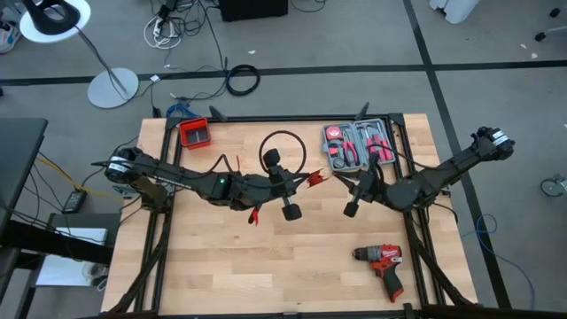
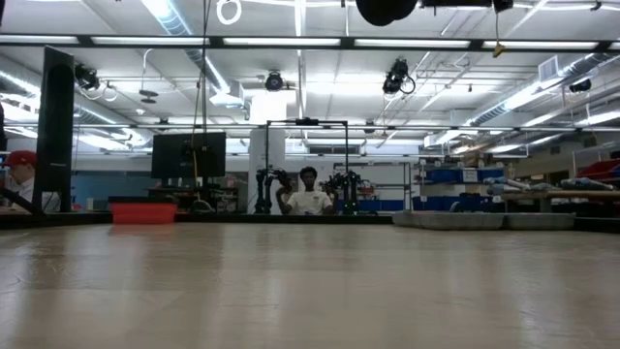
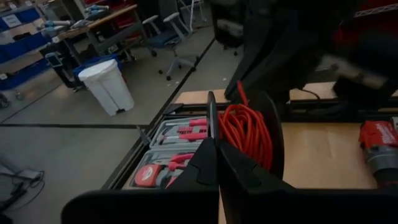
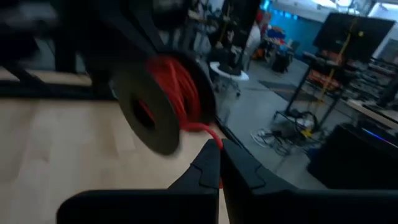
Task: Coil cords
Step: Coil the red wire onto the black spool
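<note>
The cords show as red cord (image 3: 245, 134) wound between two black discs, held in the air between my two grippers over the table's middle (image 1: 316, 180). Thin black wires with small red clips (image 1: 257, 215) trail beside my left arm. My left gripper (image 3: 217, 142) reaches in from the left, shut at the coil's near disc. My right gripper (image 4: 219, 147) reaches in from the right, shut on a red strand. The coil also shows in the right wrist view (image 4: 171, 93). The low view shows nothing of the cords on the tabletop. My left gripper pinches the rim of the near black disc (image 3: 212, 118) between its two shut fingers, coming level from the table's left. The coil stands on edge beyond the fingertips, clear of the table. My right gripper pinches a single red strand (image 4: 208, 129) that leads off the coil, between its two shut fingers, coming level from the table's right. The strand runs short from the coil into the fingertips.
A thicker black cable ring (image 1: 283, 151) lies behind the grippers. An open tool case (image 1: 359, 146) stands at the far right, a red bin (image 1: 195, 133) at the far left, a red drill (image 1: 381, 261) near the front right. A person sits beyond the table (image 2: 308, 194).
</note>
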